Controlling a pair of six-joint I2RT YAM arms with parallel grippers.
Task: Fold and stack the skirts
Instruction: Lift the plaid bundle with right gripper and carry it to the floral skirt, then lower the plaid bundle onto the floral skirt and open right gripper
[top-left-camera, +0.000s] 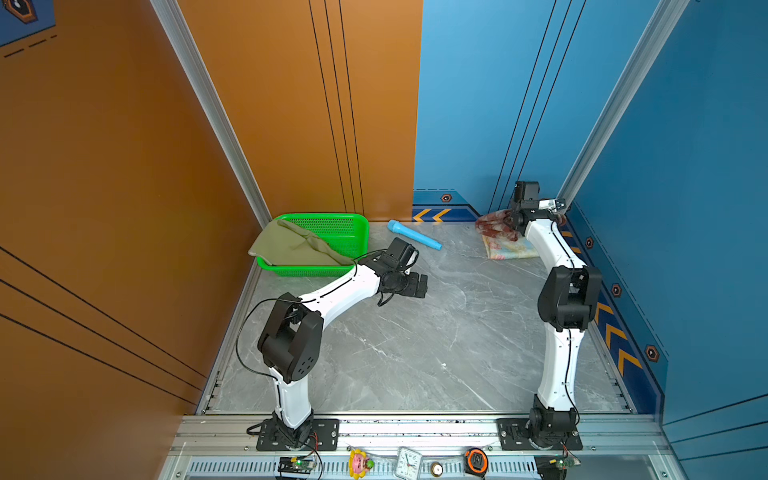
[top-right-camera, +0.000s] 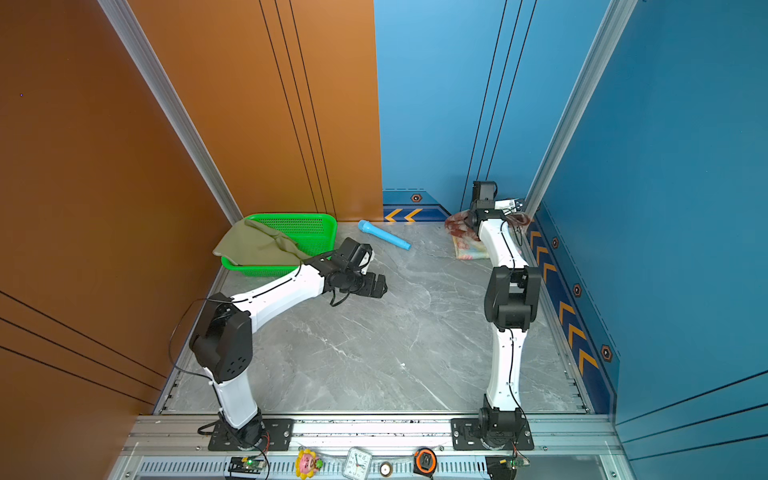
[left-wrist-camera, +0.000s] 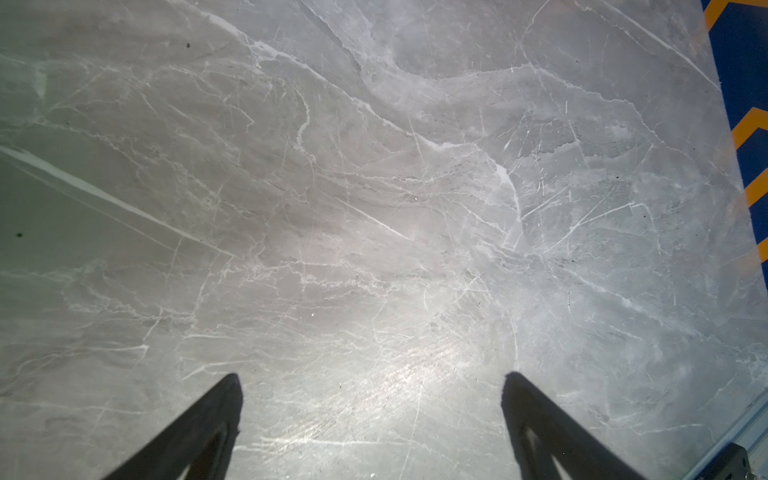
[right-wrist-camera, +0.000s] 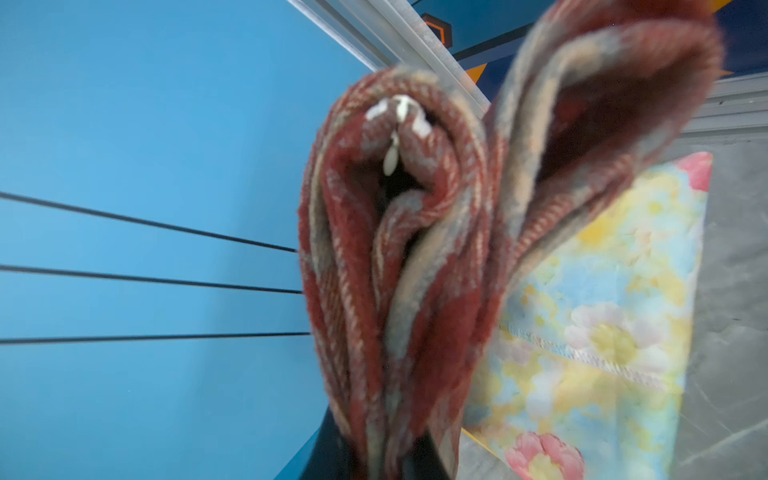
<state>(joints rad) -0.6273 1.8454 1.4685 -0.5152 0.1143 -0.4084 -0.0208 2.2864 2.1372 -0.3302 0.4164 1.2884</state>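
Right hand (right-wrist-camera: 376, 461) pinching plaid skirt (right-wrist-camera: 415, 249), grip visible only in wrist view, left hand (left-wrist-camera: 372, 378) spread over table (left-wrist-camera: 374, 208)

My cell is boxed in by flat panels. An orange wall (top-left-camera: 104, 187) covers the left and part of the back, and a blue wall (top-left-camera: 478, 104) covers the rest of the back and the right side; both are crossed by thin black lines. Aluminium posts (top-left-camera: 208, 95) run up the corners. The tabletop (top-left-camera: 415, 340) is grey with white marble veining, and in the left wrist view it carries a soft bright sheen (left-wrist-camera: 415, 374). A dark-blue band (top-left-camera: 611, 332) with orange chevrons runs along the blue wall's foot. On my front aluminium rail (top-left-camera: 415, 428) sit a few odds and ends — a small clock (top-left-camera: 408, 463), a tape measure (top-left-camera: 476, 460) and a flower toy (top-left-camera: 359, 463).
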